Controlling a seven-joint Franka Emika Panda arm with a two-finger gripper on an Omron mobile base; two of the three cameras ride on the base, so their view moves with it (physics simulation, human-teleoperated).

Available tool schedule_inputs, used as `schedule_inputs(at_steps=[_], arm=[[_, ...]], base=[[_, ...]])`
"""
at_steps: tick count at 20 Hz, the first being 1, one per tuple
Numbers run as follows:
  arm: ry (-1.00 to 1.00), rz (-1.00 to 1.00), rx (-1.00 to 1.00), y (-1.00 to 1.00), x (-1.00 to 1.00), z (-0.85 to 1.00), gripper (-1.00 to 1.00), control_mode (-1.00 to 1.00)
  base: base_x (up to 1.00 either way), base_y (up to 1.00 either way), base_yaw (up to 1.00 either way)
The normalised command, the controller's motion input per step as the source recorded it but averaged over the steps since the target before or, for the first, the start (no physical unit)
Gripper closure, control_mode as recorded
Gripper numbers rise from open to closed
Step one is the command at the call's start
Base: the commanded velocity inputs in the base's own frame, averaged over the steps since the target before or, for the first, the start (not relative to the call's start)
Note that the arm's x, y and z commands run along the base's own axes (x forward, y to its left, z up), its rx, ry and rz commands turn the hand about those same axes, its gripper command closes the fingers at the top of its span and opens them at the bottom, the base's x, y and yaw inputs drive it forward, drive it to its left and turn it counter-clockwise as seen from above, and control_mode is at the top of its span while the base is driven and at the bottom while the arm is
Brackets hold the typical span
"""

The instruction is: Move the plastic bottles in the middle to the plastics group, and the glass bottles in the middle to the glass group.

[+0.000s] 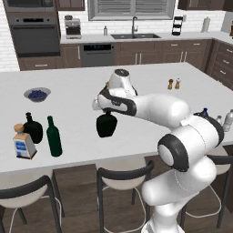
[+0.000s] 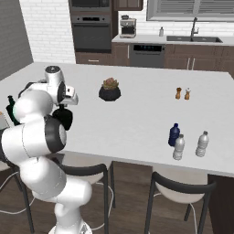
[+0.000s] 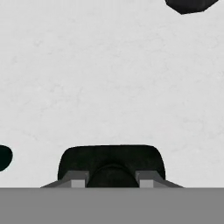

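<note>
Fingers (image 3: 113,183) clenched on neck of black flask (image 1: 106,125), flask lifted above white bench (image 1: 77,98), green bottle (image 1: 53,137) standing to its left, near second flask (image 1: 32,129) and corked bottle (image 1: 23,143)

White island counter (image 1: 82,91) bears green bottle (image 1: 54,138), square bottle (image 1: 23,143), blue bowl (image 1: 37,94)

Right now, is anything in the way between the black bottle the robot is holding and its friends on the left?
The green bottle stands on the counter between the held black flask and the glass group, the other black flask and the cork-stoppered bottle. The gripper probably needs to go over or around it.
</note>
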Motion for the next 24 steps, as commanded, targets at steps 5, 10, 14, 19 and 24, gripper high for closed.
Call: schedule_inputs(at_steps=[5,10,14,19,24], arm=[[0.03,-0.09,0.0,0.81,0.0,0.15,1.0,-1.0],[0.06,-0.14,0.0,0.7,0.01,0.02,1.0,-1.0],[0.07,-0.17,0.01,0.5,0.14,0.0,1.0,-1.0],[0.03,-0.13,0.09,0.42,0.23,-0.01,1.0,-1.0],[0.0,-0.08,0.04,0.36,0.09,-0.03,1.0,-1.0]], base=[[0.0,0.0,0.0],[0.0,0.0,0.0],[0.0,0.0,0.0],[0.0,0.0,0.0],[0.0,0.0,0.0]])
